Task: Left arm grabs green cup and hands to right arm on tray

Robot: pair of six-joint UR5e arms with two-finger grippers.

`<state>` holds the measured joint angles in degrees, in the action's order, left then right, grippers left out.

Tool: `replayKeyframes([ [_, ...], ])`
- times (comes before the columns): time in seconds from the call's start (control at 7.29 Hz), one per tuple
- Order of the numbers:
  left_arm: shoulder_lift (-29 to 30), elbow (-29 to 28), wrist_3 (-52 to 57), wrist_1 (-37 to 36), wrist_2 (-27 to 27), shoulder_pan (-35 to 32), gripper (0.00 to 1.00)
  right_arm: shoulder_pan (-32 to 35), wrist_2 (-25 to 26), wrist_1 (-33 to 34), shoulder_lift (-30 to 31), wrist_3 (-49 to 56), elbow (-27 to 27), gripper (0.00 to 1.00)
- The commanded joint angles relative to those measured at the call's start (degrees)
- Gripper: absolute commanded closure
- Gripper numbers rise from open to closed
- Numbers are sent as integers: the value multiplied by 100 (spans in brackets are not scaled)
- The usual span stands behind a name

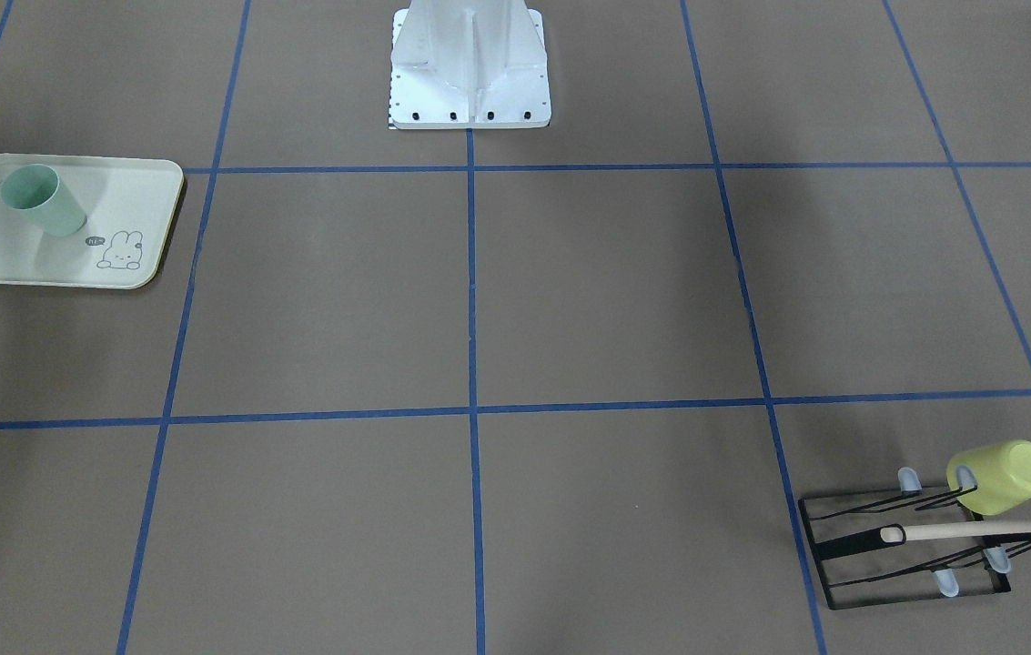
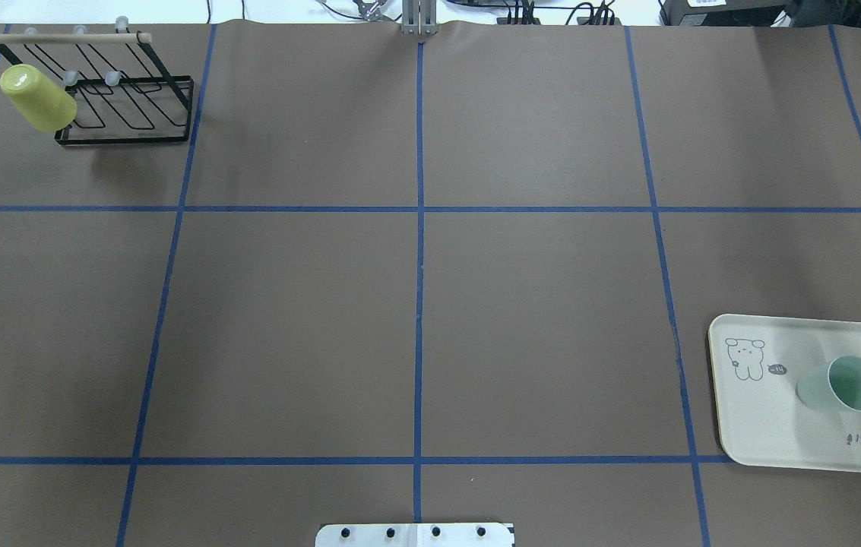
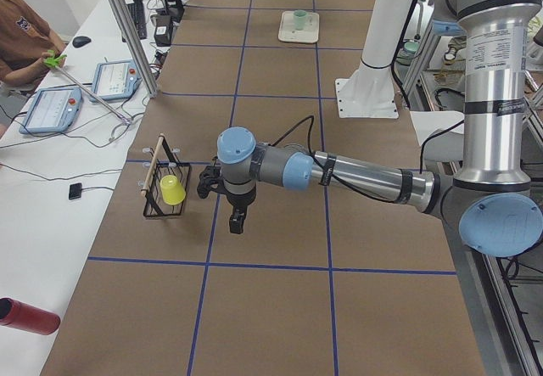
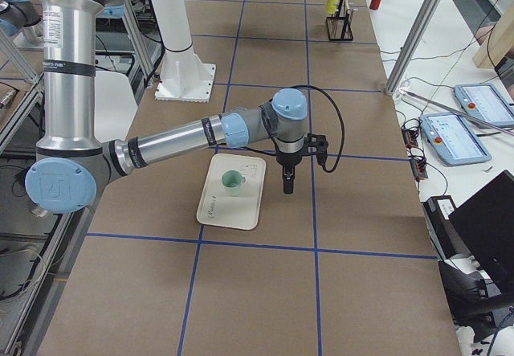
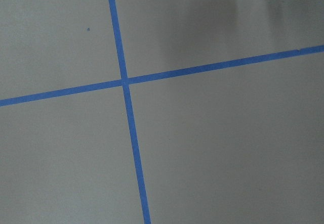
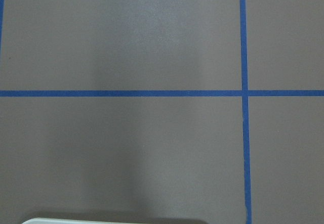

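Brown table (image 2: 293, 319), blue tape grid (image 2: 419, 304). Cream tray (image 2: 757, 425) near right; black wire rack (image 2: 125, 140) far left; white base plate (image 1: 470, 91), seemingly bolted, at robot's edge.

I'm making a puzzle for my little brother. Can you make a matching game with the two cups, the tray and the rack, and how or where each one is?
Things:
1. green cup
2. yellow-green cup
3. tray
4. wire cup rack

Clues:
A. bottom-up on a rack peg
B. cream, under the green cup
C. upright, open mouth on top
D. black, far away from the tray

Pairs: 1-C, 2-A, 3-B, 4-D.
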<state>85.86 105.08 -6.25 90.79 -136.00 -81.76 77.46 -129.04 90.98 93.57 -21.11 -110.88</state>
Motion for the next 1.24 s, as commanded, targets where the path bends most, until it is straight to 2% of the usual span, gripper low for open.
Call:
replayKeyframes([
  [0.0,-17,4,-298,9,-392,-7,0,-134,-42,-27,-15,-25,93,0],
  [0.55,36,21,-262,27,20,-68,0,-283,-7,-72,-15,1,198,0],
  [0.82,-17,3,-254,35,274,-68,0,-275,19,-307,116,-51,233,0],
  [1.1,-78,-31,-45,18,355,-95,0,39,-33,-327,397,-34,269,0],
])
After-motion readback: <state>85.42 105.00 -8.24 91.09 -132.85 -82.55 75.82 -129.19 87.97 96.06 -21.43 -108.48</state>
